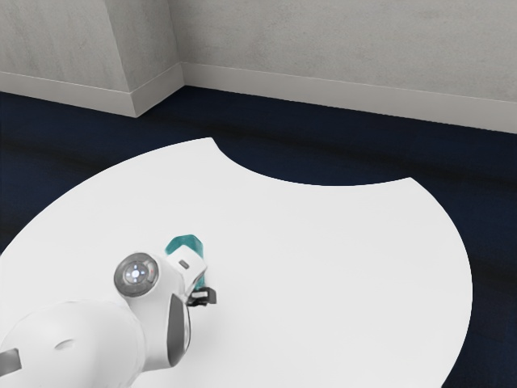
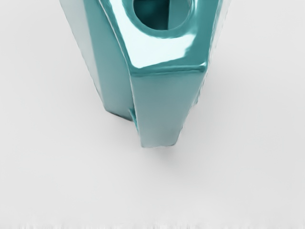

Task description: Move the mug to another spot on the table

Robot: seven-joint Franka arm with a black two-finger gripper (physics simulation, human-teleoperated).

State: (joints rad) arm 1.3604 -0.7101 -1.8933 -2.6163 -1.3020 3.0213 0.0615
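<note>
The Franka arm (image 1: 77,339) comes in from the exterior view's near left corner. Its thick white links lie low and reach toward the right and a little farther away. A round grey joint cap (image 1: 137,275) (with a small bright dot at its centre) faces up at the bend. Beyond it the white wrist (image 1: 187,268) tips downward. The black gripper (image 1: 202,296) juts out at the wrist's near right side. A dark band (image 1: 178,323) edges the link behind the wrist.
</note>
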